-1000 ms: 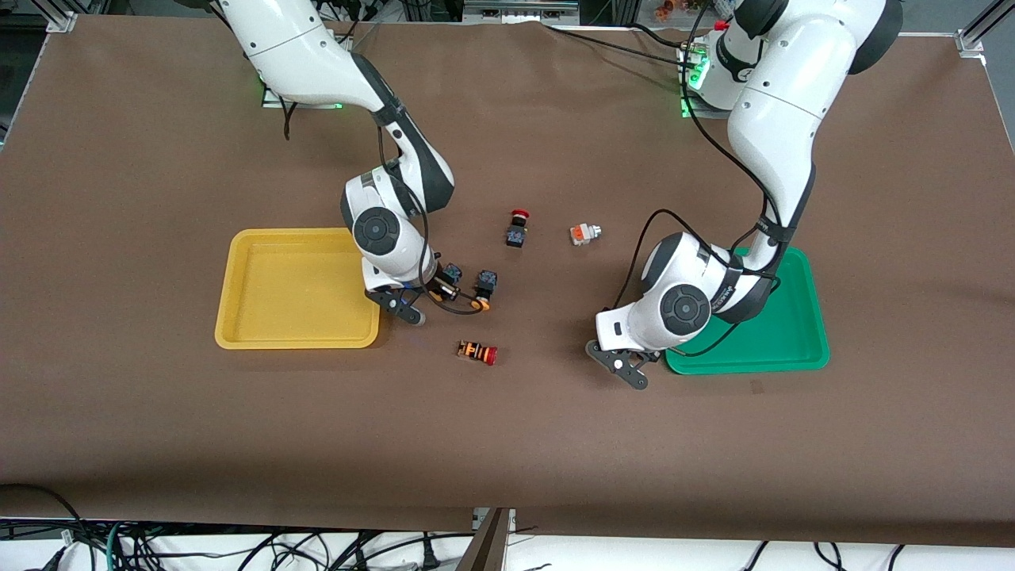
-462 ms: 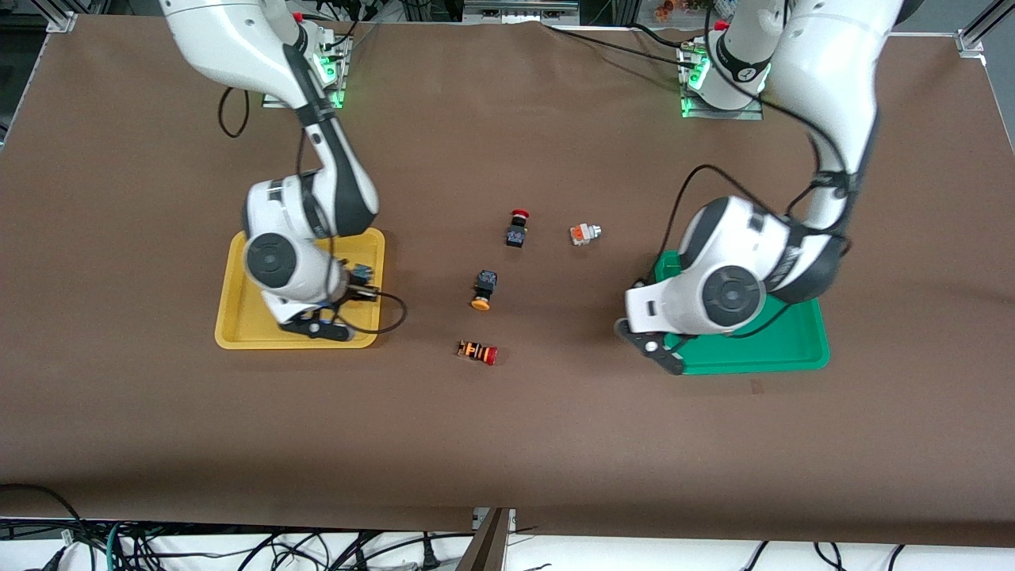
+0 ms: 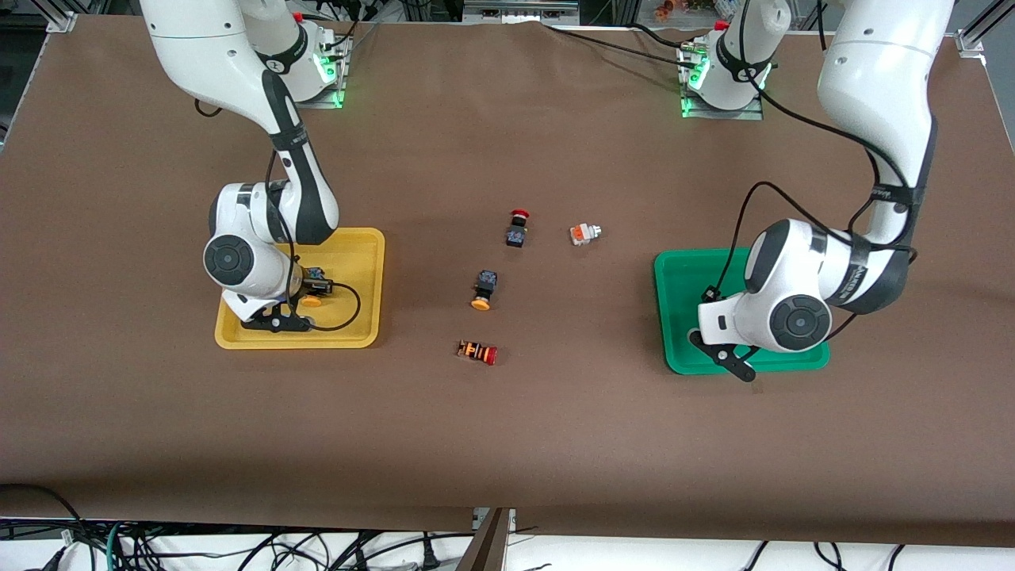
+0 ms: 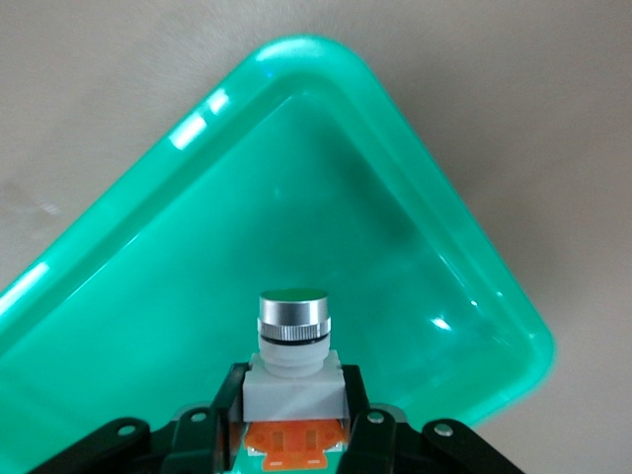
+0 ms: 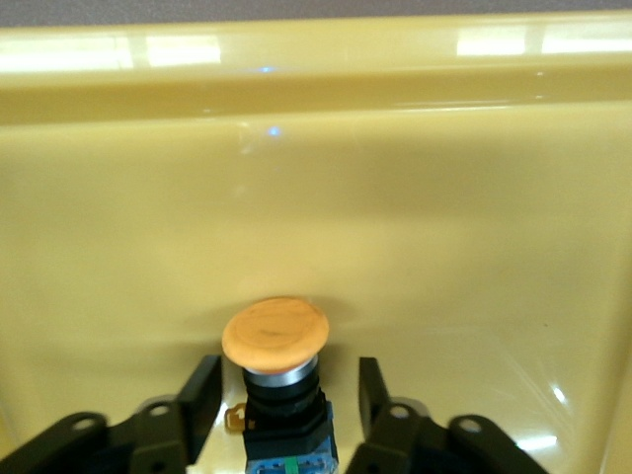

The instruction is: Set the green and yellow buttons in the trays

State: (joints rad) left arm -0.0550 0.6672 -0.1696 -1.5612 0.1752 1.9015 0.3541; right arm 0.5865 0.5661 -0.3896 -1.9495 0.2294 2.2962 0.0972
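Note:
My right gripper (image 3: 273,321) is low in the yellow tray (image 3: 349,337). It is open (image 5: 287,367). A black-bodied button with an orange-yellow cap (image 5: 276,333) lies on the tray floor between the fingers (image 5: 202,393), with a gap on each side; it also shows in the front view (image 3: 312,300). My left gripper (image 3: 725,361) is over the green tray (image 3: 674,277), toward the side nearest the yellow tray. It is shut (image 4: 293,380) on a white-and-silver button (image 4: 293,336) with an orange block, held above the tray floor (image 4: 326,197). A second yellow-capped button (image 3: 484,289) and a second white-and-orange button (image 3: 584,234) lie mid-table.
A black switch with a red cap (image 3: 517,228) stands mid-table beside the white-and-orange button. An orange-striped switch with a red cap (image 3: 477,352) lies nearer the front camera than the yellow-capped one. Brown table surface lies between the two trays.
My right arm carried the yellow-capped button from beside the yellow tray into it and opened. My left arm moved from the table beside the green tray to over it, holding the white button.

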